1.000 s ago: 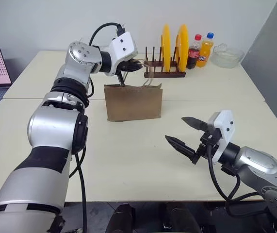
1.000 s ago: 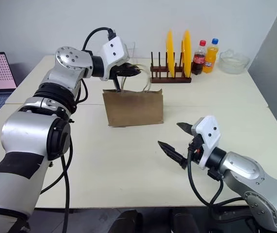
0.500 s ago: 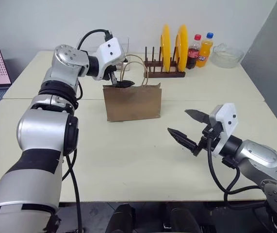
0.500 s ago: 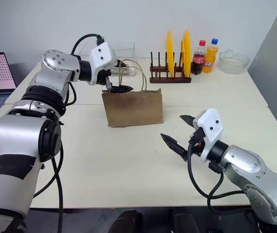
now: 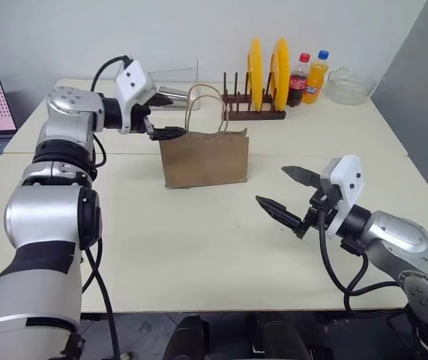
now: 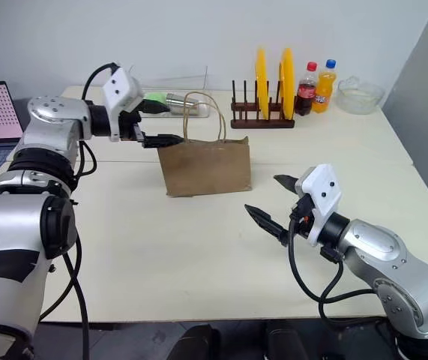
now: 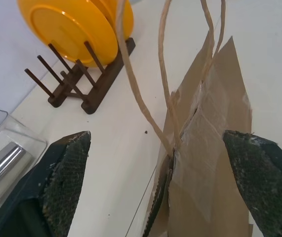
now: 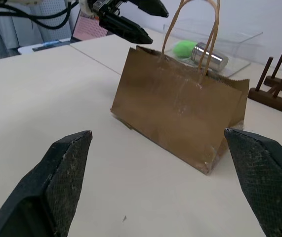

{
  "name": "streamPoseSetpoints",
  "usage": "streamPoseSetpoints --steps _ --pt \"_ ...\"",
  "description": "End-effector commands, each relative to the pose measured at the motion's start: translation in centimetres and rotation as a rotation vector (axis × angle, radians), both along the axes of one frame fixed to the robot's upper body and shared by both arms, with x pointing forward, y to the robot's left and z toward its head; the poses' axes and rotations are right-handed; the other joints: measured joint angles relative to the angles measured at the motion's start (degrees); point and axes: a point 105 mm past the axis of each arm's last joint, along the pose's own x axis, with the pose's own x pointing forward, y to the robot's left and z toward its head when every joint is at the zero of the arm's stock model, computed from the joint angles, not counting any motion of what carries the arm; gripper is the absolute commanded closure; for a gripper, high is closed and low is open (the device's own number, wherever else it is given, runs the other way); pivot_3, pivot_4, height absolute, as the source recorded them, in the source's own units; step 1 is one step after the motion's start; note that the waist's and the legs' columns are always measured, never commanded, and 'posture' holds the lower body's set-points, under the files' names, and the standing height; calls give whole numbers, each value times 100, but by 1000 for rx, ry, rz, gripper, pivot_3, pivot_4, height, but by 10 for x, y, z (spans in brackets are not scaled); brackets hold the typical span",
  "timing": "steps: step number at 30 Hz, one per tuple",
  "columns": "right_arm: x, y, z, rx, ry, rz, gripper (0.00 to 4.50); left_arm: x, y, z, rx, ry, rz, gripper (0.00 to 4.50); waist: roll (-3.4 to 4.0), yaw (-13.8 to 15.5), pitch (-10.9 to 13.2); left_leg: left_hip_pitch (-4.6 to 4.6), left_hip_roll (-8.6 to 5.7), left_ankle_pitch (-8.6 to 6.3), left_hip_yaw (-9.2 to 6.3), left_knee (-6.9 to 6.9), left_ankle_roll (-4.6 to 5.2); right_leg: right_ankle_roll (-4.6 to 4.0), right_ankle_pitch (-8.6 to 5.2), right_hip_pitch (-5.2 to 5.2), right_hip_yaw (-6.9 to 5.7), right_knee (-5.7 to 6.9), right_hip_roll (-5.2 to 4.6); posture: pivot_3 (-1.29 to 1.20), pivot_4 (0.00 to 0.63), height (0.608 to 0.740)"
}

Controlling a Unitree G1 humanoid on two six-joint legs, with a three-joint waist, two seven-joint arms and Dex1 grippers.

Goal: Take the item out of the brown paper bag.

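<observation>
Since a second ago the left pincer (image 5: pixel 163 116) has let go of the bag's handles and drawn back toward the robot's left, and the handles (image 5: pixel 205 105) now stand up in two free loops. It hangs just beside the bag's (image 5: pixel 205 157) upper left corner with its fingers spread wide, holding nothing; whether a fingertip brushes the paper I cannot tell. The bag stands upright mid-bench (image 5: pixel 199 247), its mouth barely parted in the left wrist view, probably so that a hand can reach in from above. A green item and a silver one are to be seen in the clear tray behind the bag. The right pincer (image 5: pixel 288 196) hovers over the bench, near the robot and well apart from the bag, fully open and empty, seemingly waiting its turn.
</observation>
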Motion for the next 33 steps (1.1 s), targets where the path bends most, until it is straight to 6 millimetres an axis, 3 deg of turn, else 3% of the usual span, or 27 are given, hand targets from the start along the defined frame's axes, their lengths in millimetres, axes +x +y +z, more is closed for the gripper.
streamPoseSetpoints --steps 1,10,16,21,26,29,33 --pt "-3 0 15 22 -76 9 0 -12 20 17 -77 -62 4 12 0 -21 0 1 1 0 0 0 0 -6 3 0 0 1 0 0 150 740" --pt "6 -4 24 43 -88 42 0 -53 48 7 -189 -155 141 12 0 -72 -1 7 1 1 -1 1 -2 -13 7 3 10 3 -3 0 150 740" --pt "20 -6 35 0 -117 74 0 -99 29 -12 -241 -144 177 12 0 -63 -2 17 3 0 1 0 -2 -14 7 8 16 3 -4 0 150 740" --pt "54 4 45 -82 -190 104 0 -141 1 -28 -305 -111 155 12 2 -64 -1 53 3 0 22 -3 -1 -13 7 33 32 -5 -5 0 150 740" --pt "105 11 52 -170 -222 79 0 -152 2 -33 -336 -86 209 12 2 -72 -1 68 8 0 25 -7 -2 -16 5 36 31 3 1 0 150 740" --pt "139 16 59 -251 -268 42 620 -157 -6 -36 -358 -71 197 0 4 -84 0 68 7 1 34 -8 -2 -19 5 33 37 5 2 0 150 740" --pt "176 24 64 -348 -300 -4 2057 -167 -18 -41 -385 -35 161 0 3 -87 0 63 7 0 40 -14 -2 -21 7 29 41 2 0 0 150 740"
